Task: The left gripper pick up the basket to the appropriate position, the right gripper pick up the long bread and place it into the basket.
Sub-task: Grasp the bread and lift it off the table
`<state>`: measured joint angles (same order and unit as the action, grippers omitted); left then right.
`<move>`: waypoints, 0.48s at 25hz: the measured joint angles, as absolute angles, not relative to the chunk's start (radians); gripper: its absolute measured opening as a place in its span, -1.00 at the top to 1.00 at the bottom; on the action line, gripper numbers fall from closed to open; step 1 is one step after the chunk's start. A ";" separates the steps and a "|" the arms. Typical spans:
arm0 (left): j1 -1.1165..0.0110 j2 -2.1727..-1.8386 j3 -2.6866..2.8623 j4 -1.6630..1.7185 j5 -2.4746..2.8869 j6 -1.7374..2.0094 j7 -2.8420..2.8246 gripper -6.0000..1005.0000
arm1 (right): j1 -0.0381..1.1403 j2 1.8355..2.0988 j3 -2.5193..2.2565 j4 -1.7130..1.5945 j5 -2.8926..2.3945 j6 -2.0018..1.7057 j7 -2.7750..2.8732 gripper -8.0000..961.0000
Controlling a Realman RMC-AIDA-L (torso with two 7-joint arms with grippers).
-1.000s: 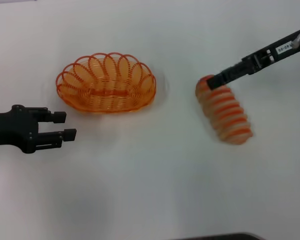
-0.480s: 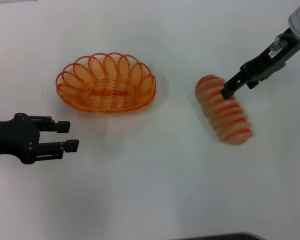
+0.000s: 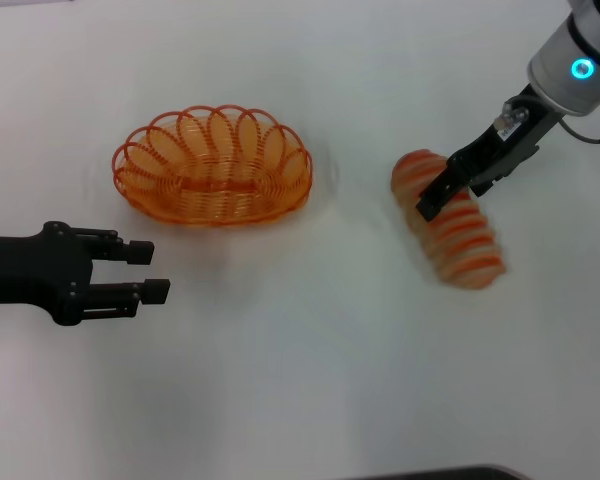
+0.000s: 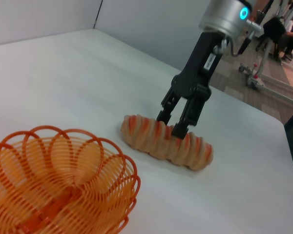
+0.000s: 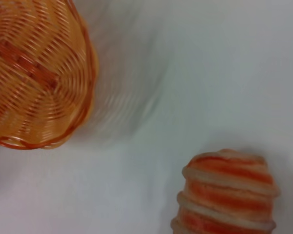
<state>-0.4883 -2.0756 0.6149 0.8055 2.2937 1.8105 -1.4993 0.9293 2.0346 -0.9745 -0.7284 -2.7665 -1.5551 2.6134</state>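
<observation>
Bread (image 3: 448, 222) lies on the white table (image 3: 300, 380) on the robot's right, well apart from the basket (image 3: 213, 166), one end toward the far side and the other slanting nearer and outward. It is a tan, ribbed loaf with orange-red stripes across it.

Over the far half of the loaf hangs the right gripper (image 3: 432, 203), black, on a silver wrist with a lit blue ring. In the left wrist view its two fingers (image 4: 181, 127) point down and stand apart, one on each side of the loaf's upper edge, their tips at or just touching the crust (image 4: 166, 142). They are spread and have not closed on anything; the bread rests flat on the table. The right wrist view shows the striped end of the loaf (image 5: 228, 192) close below the camera and the basket's spiral bottom (image 5: 34, 73) off to one side.

The basket, an oval of orange wire with a looped rim, sits upright on the table on the left and holds nothing.

Nearer the robot than the basket, the left gripper (image 3: 152, 272) hovers low over the table, plain black, fingers parted and pointing toward the middle. It grips nothing and is clear of the basket's rim.
</observation>
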 joint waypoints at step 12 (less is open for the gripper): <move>-0.508 -2.082 0.612 0.802 2.286 1.816 -1.502 -0.14 | 0.942 2.041 -1.015 -0.698 -2.792 -1.522 2.607 -0.73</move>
<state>-0.5084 -2.0817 0.6122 0.8015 2.2860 1.8156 -1.5024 0.9424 2.0411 -1.0148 -0.6981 -2.7921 -1.5219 2.6075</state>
